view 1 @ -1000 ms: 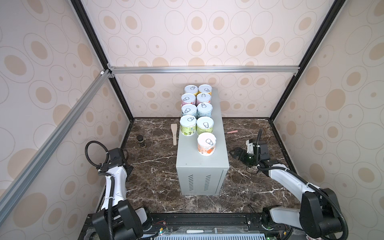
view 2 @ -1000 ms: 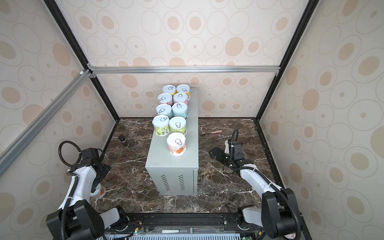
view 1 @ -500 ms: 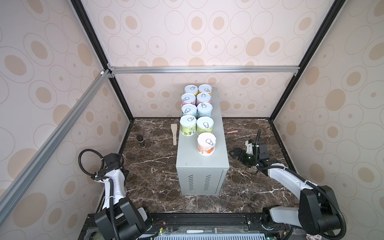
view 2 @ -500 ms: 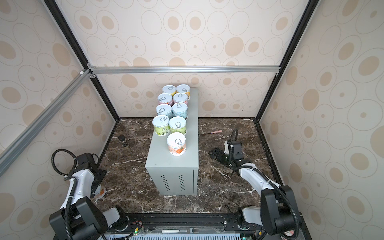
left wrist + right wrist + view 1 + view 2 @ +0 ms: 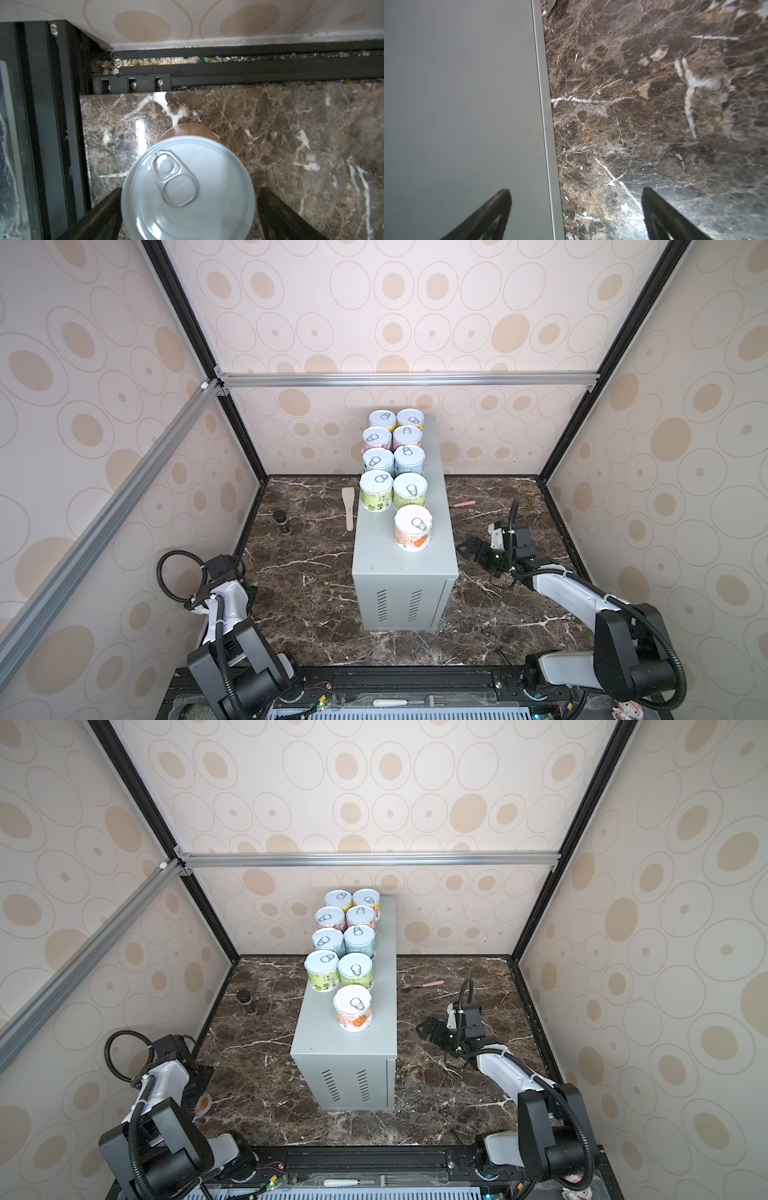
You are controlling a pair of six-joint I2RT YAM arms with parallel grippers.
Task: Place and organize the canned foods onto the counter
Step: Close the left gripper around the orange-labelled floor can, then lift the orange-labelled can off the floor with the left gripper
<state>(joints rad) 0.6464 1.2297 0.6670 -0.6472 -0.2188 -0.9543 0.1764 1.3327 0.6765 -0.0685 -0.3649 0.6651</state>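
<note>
Grey metal is forming the counter (image 5: 432,497), a tall box with vent slots on its near end, standing mid-way across a dark brown marble surface (image 5: 316,593). In both top views we are seeing nine cans with silver pull-tab lids standing upright along its top, towards the left edge. The yellow cans (image 5: 382,419) are at the back, then pink cans (image 5: 377,439), light-blue cans (image 5: 378,460) and green cans (image 5: 376,491), each colour as a close pair. A single orange-print can (image 5: 412,529) is standing just in front of the right-hand green one. We are making out dark lettering on the green labels and fruit pictures on the orange one, but the writing is too small to read. The tenth can (image 5: 187,176) is sitting upright on the marble in the front left corner, its plain lid and ring pull filling the left wrist view, no label showing. The left gripper (image 5: 188,192) is hanging over it with jaws spread wide, one finger on each side; we cannot tell whether they are pressing it. The right gripper (image 5: 575,193) is hovering beside the counter's right wall, over the marble, jaws wide apart and holding nothing. A wooden spatula (image 5: 349,510) and a small dark-capped bottle (image 5: 284,522) are resting on the marble left of the counter.
</note>
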